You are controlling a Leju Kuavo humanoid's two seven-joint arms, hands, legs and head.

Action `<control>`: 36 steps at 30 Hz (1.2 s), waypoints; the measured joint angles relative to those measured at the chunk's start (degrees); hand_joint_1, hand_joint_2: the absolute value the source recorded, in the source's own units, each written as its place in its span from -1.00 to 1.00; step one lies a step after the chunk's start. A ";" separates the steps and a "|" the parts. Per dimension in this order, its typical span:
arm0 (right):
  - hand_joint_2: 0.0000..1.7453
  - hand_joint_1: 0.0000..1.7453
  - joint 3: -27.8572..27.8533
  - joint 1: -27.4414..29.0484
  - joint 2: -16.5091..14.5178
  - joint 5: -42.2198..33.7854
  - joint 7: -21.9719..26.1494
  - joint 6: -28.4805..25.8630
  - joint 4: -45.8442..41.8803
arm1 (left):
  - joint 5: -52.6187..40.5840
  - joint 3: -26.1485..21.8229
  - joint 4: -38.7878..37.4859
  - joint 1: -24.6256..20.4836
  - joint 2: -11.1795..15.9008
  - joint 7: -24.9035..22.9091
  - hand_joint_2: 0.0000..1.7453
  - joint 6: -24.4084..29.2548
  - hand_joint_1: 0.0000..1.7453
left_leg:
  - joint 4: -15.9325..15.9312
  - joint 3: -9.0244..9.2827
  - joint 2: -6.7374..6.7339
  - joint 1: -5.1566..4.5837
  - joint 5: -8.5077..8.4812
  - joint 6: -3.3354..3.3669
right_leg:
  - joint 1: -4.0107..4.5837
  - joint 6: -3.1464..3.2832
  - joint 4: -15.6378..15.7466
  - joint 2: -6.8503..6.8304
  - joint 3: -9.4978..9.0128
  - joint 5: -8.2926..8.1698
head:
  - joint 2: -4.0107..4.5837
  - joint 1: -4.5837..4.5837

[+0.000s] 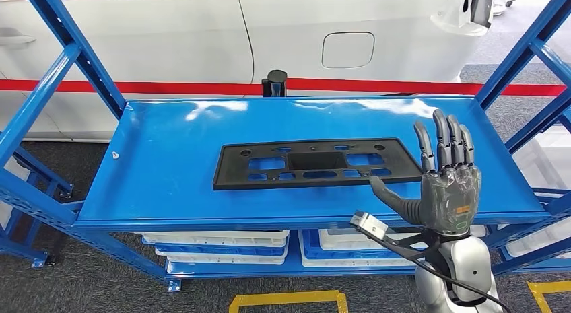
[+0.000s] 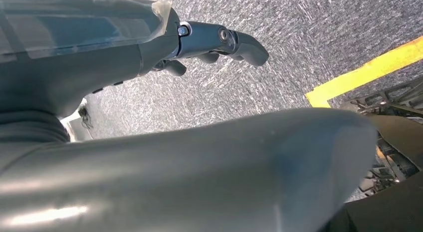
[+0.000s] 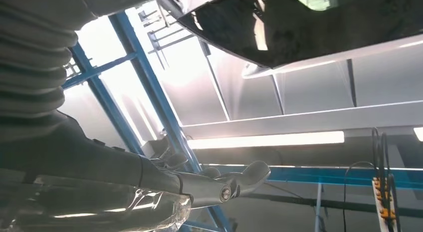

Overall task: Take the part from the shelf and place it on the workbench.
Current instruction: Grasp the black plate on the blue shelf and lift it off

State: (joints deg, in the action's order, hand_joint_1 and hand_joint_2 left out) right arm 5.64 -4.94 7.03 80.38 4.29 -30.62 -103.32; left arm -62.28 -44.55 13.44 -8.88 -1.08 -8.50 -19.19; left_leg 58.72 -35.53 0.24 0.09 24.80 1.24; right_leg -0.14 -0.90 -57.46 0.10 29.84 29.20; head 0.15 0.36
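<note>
Right now the flat black plastic part with many cut-out holes [image 1: 316, 163] lies on the shiny blue metal shelf [image 1: 168, 171], near the middle. Nothing holds it.

The robot's right hand [image 1: 448, 185] is raised at the right end of the part, just beside it and maybe a bit over its corner. Its fingers [image 1: 446, 141] point up, side by side, and its thumb sticks out toward the part. It holds nothing.

The left hand [image 2: 149, 57] hangs low over the grey carpet floor [image 2: 279, 72], by a yellow line [image 2: 369, 72]. Its fingers curl in a little and nothing is in them, but I cannot tell how tight they are.

I think the reaching step is on, and the grab is not yet done.

What could go wrong? The part is long and thin. If the hand grabs just one end, the far end may droop, swing, or slip out. The hand could also push the part along the smooth shelf, or bump the blue slanted post [image 1: 522, 50] next to it.
</note>
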 joint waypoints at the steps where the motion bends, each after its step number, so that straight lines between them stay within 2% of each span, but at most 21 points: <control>1: 1.00 -1.00 0.04 -0.21 0.18 0.77 -0.61 1.07 0.31 | 0.03 -0.21 0.00 0.08 0.03 0.14 -1.00 0.00 -1.00 | 0.00 0.00 0.00 0.00 0.00 0.00 | 0.00 0.00 0.00 0.00 0.00 0.00 | 0.00 0.00; 9: 1.00 -1.00 2.14 -2.39 1.75 4.23 -2.29 7.33 4.83 | -0.05 -1.05 0.00 0.61 0.25 0.66 -1.00 0.00 -1.00 | 0.00 0.01 0.01 0.00 0.00 0.00 | 0.05 0.00 0.00 -0.01 -0.01 0.00 | 0.00 0.01; 16: 1.00 -1.00 4.91 -3.56 4.36 5.90 -3.49 7.85 10.44 | -0.74 -1.11 0.00 0.83 0.45 0.91 -1.00 0.00 -1.00 | 0.00 0.00 0.01 0.00 0.00 0.00 | 0.06 0.00 0.00 -0.02 -0.02 0.00 | 0.00 0.00; 24: 1.00 -1.00 7.06 -4.15 4.83 6.91 -5.04 8.37 14.52 | -1.68 -1.08 0.00 0.82 0.47 0.84 -1.00 -0.19 -1.00 | 0.00 0.02 0.01 0.01 0.00 0.00 | 0.06 0.00 0.00 -0.04 0.00 0.00 | 0.00 0.01; 36: 1.00 -1.00 7.05 -3.68 5.51 7.64 -6.78 7.76 17.59 | -2.58 -0.84 0.00 0.02 0.45 -0.29 -1.00 -1.09 -1.00 | 0.00 0.05 0.01 0.01 0.00 0.00 | 0.06 0.00 0.00 -0.04 0.14 0.00 | 0.00 0.00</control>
State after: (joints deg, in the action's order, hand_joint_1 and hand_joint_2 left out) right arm 12.69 -8.62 12.55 88.02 -2.49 -22.86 -85.73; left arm -64.86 -45.39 13.44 -8.87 -0.63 -8.79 -20.28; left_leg 58.72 -35.48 0.25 0.10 24.80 1.23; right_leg -0.09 -0.90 -57.46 0.07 29.97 29.21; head 0.15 0.35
